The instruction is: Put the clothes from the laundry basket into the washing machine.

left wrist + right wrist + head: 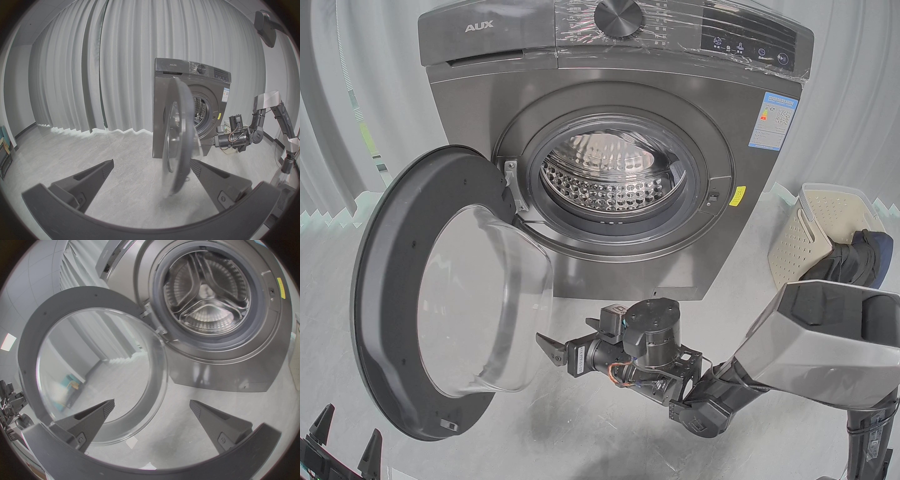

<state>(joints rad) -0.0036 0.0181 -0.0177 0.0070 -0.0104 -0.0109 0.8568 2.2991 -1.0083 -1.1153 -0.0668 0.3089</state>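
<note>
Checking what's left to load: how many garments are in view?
1: a dark garment in the basket, right of the washer; the drum holds none. The right arm covers part of the basket, so more may be hidden.

You're looking at a dark grey washing machine point(487, 100). Its door point(394, 250) has the same grey around clear glass. The drum point(600, 187) is shiny silver, dotted with rows of holes. The laundry basket point(794, 250) is cream with a fine dot grid, and the clothes point(850, 262) in it are black and navy. A yellow sticker point(737, 195) and a blue-and-white label point(773, 120) mark the front.
</note>
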